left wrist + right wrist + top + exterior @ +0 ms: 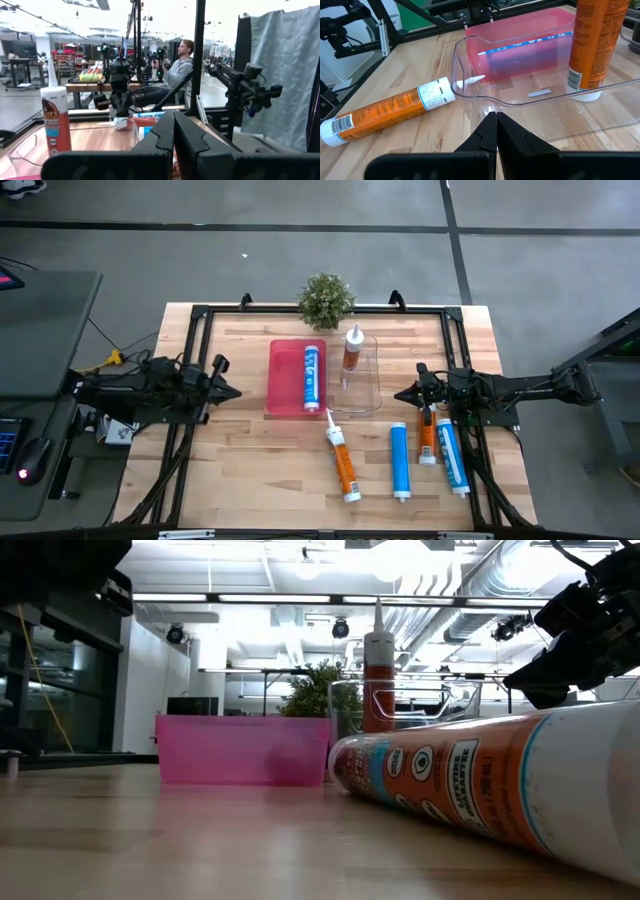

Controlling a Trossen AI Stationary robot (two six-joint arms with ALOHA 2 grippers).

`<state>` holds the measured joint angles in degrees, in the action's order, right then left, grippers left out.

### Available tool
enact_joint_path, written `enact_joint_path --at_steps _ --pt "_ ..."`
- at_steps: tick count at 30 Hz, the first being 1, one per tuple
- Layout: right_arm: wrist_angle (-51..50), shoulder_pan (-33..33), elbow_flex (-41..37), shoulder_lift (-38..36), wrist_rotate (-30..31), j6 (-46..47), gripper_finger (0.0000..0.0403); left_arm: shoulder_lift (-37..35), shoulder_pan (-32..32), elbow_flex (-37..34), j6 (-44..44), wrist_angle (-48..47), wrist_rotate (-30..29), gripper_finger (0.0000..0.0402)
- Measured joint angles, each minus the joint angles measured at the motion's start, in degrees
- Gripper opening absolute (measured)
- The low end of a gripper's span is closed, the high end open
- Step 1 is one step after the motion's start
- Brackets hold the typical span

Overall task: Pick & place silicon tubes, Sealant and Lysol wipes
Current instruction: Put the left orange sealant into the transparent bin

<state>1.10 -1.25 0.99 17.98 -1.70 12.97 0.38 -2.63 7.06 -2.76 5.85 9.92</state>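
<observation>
A pink bin (285, 377) holds a blue tube (312, 377) lying flat. Beside it, a clear bin (372, 385) holds an orange sealant tube (353, 350) standing upright on its base. An orange tube (343, 462), a blue tube (400, 461), a second orange tube (427, 442) and a second blue tube (452, 458) lie on the wooden table. My left gripper (232, 391) is shut and empty, left of the pink bin. My right gripper (400, 394) is shut and empty, just right of the clear bin, whose rim (470, 92) shows in its wrist view.
A small potted plant (326, 298) stands at the table's far edge behind the bins. A black frame (200, 320) runs around the table top. A seated person (177, 70) shows in the room beyond. Bare wood lies at the near left of the table (240, 470).
</observation>
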Motion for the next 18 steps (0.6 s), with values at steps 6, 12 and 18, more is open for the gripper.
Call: enact_joint_path --at_steps 6,12,18 --pt "0.0 0.0 0.0 0.0 0.0 0.0 0.0001 0.0 0.0 -4.4 -3.2 6.3 -0.2 0.0" --pt "0.0 0.0 0.0 0.0 0.0 0.0 0.0001 0.0 0.0 -5.8 -4.3 7.8 0.0 0.0" --pt "0.0 0.0 0.0 0.0 0.0 0.0 0.0001 0.0 0.0 -6.2 -2.0 6.7 -2.2 0.0"
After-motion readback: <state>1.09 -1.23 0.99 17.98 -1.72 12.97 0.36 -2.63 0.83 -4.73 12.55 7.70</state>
